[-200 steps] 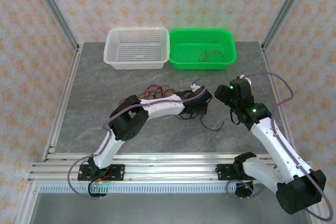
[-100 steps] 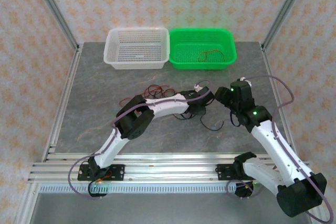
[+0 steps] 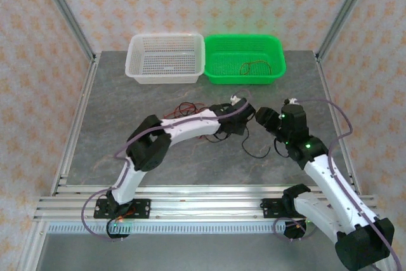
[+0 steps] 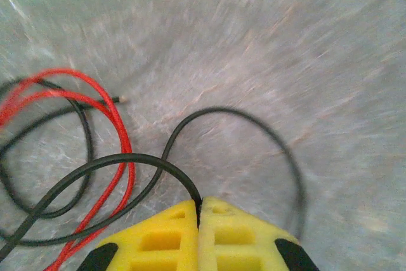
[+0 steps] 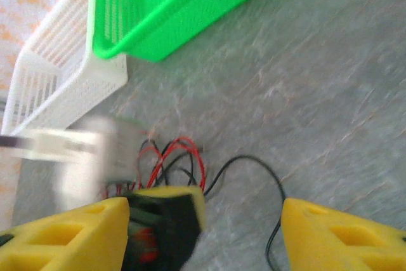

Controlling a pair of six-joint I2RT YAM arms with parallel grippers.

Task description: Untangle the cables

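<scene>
My left gripper [image 4: 198, 211] has its yellow fingers pressed tight on a thin black wire [image 4: 139, 157]. That wire loops with thin red wires [image 4: 124, 144] in the middle of the grey stone-look table [image 3: 114, 118]. My right gripper [image 5: 203, 217] is spread wide, near them. One curly red wire [image 3: 254, 66] lies in the green plastic basket [image 3: 244, 79].

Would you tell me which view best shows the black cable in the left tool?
The left wrist view: the black cable runs close-up into the shut left tool. The top external view shows it as a thin dark loop; the right wrist view, a blurred black curve, probably the same one.
</scene>
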